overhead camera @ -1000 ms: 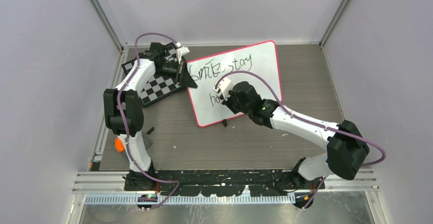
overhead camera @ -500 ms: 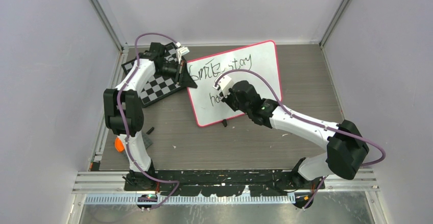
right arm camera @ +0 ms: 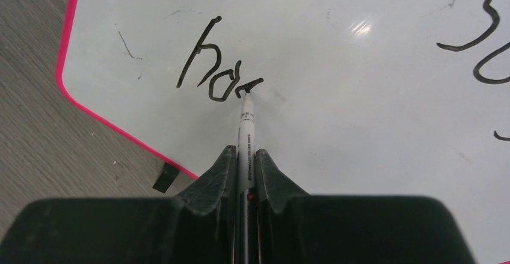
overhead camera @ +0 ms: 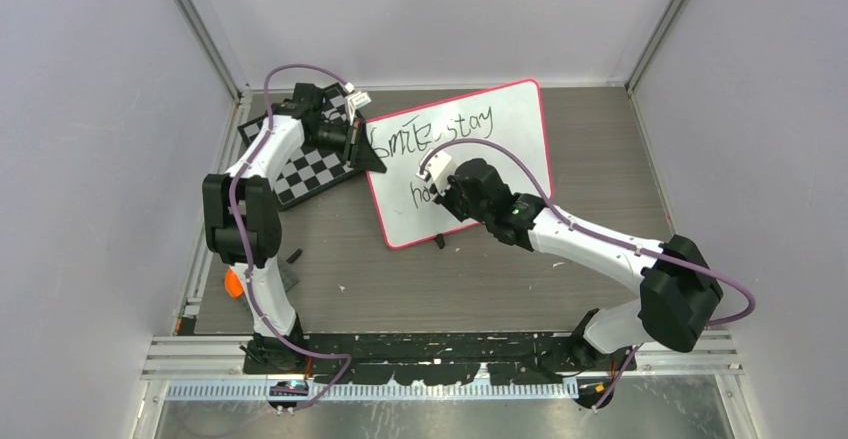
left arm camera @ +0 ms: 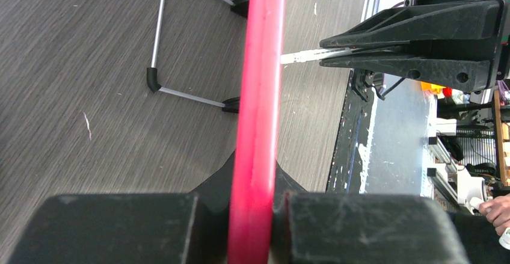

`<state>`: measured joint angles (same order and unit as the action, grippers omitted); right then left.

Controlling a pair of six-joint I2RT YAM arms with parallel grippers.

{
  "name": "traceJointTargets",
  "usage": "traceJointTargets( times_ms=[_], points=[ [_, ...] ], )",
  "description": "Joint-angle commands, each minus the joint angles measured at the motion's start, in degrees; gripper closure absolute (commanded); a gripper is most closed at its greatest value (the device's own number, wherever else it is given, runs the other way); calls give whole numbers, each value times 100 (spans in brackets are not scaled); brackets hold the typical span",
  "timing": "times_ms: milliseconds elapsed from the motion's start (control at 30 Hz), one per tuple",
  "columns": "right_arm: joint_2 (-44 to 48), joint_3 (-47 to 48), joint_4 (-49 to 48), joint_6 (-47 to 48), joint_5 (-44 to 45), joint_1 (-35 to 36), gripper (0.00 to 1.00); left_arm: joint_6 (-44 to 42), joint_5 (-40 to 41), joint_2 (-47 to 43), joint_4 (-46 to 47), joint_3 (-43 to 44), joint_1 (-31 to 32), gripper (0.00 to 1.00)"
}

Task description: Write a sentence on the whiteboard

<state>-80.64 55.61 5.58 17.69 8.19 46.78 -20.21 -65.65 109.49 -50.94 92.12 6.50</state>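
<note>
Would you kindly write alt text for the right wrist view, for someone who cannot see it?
The right gripper clamps a marker whose tip touches the pink-framed whiteboard, at the end of the black letters "ha" and an unfinished third letter. Grey wood-grain table shows at the left.

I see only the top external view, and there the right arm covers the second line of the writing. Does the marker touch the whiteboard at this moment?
Observer: It appears so. In the right wrist view, the tip of the marker meets the whiteboard at the end of a short stroke.
Operator: Which letters of the second line are there?
Observer: The second line of the sentence has "h" and "a", then only that short stroke.
Operator: Does the left gripper really hold the board?
Observer: Yes. The left wrist view shows the left gripper shut on the pink-red frame.
</note>
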Motion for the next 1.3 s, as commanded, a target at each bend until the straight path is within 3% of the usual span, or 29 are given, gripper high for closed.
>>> traceJointTargets(
  times_ms=[0, 400, 733, 933, 1267],
  points=[
    [-41, 28, 283, 46, -216, -22, 100, -24, 341, -16, -127, 87, -4, 100],
    [-320, 503, 884, -193, -1208, -21, 100, -27, 342, -12, -157, 105, -8, 100],
    [465, 24, -108, -512, -849, -151, 100, -53, 313, 27, -180, 131, -8, 100],
    [349, 105, -12, -434, -219, -177, 100, -27, 314, 55, -165, 157, -9, 100],
    [104, 268, 23, -431, -264, -181, 100, -29, 333, 28, -164, 133, -8, 100]
  ],
)
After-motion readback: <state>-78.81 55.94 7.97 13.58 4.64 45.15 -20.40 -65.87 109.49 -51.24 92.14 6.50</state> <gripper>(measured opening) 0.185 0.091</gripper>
